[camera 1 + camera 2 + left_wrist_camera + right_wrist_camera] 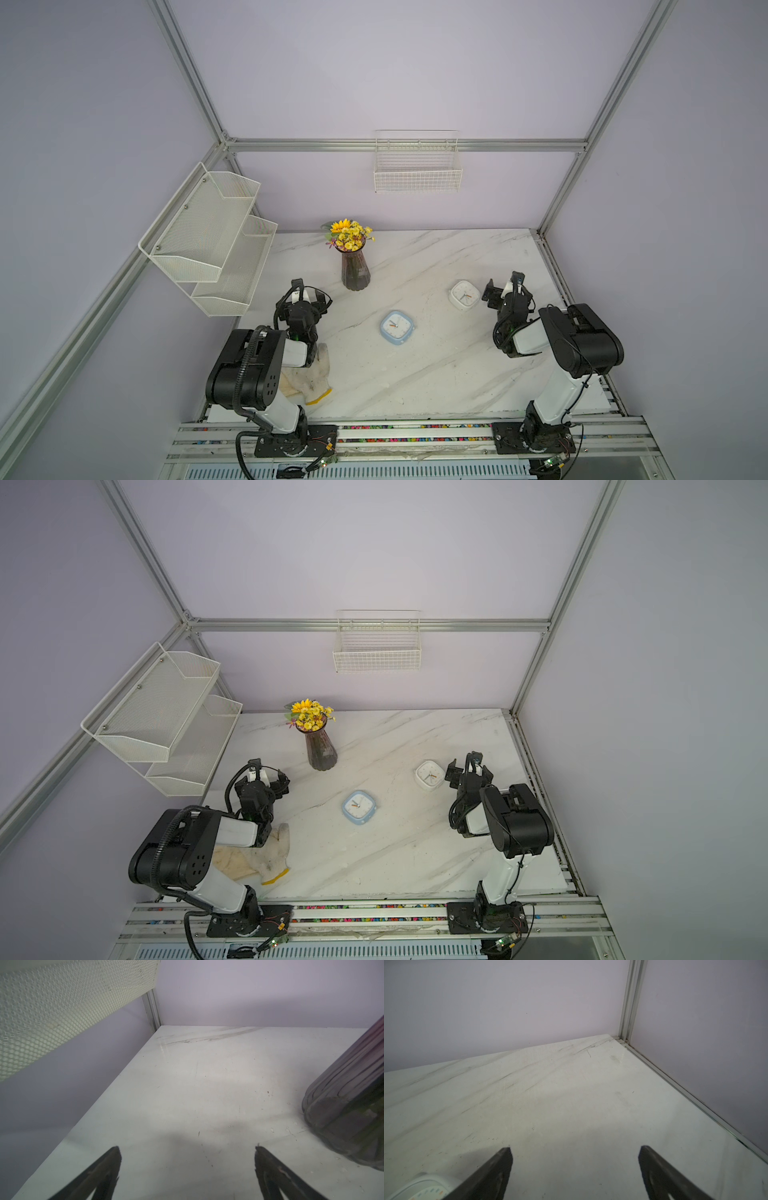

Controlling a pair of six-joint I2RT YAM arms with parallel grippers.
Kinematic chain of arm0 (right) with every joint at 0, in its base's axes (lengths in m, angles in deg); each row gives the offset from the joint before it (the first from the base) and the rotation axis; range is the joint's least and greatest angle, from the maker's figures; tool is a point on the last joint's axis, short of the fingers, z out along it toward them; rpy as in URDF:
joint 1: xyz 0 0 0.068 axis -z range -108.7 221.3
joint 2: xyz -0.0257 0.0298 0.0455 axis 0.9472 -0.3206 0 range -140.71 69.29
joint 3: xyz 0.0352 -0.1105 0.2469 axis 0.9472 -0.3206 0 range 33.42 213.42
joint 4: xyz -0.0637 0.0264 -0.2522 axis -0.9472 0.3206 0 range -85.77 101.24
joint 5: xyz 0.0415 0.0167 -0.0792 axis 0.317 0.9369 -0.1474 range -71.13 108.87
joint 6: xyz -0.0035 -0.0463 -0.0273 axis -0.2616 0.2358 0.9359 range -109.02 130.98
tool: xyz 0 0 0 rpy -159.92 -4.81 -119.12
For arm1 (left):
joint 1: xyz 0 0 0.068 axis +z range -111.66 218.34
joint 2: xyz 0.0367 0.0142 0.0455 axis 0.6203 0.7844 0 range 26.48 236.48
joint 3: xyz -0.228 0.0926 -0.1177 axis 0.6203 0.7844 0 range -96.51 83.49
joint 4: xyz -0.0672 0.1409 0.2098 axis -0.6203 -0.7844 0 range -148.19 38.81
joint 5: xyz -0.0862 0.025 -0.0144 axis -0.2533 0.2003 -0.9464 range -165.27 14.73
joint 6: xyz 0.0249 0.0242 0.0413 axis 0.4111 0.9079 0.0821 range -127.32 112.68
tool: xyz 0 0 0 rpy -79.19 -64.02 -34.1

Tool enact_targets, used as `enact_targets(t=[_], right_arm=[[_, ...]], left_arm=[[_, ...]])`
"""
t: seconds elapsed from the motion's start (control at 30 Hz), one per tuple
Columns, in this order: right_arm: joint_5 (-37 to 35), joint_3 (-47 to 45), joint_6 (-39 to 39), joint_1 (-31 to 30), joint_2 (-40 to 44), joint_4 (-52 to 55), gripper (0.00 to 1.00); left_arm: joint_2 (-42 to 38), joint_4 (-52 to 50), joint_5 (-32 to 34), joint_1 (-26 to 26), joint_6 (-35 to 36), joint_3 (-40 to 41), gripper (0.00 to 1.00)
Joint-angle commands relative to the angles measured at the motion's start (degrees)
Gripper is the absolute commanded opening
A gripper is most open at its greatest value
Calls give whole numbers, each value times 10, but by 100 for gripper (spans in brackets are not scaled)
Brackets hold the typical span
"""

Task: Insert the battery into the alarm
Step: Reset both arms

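**Both grippers stand wide apart and empty; the battery is nowhere in sight.**

In a top view the white alarm lies face up at 9 o'clock of the right gripper, just beside it. The blue alarm lies face up near the middle of the table. The left gripper hovers over bare marble, with the vase at its 2 o'clock and a glove at its 6 o'clock. The battery shows in no view; the glove or an arm may hide it. The battery hatch probably sits on an alarm's back, so find the battery first, then turn the nearer white alarm over by its edges and steady it with one gripper.
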Motion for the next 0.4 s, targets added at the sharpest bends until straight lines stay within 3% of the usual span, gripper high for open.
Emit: enact_targets(t=[0.0, 0.37], right_arm=[[4, 0, -3, 4, 6, 2, 97], [46, -3, 21, 3, 6, -8, 97]], left_arm=[[-12, 12, -5, 4, -4, -2, 100], [-12, 12, -6, 4, -4, -2, 100]])
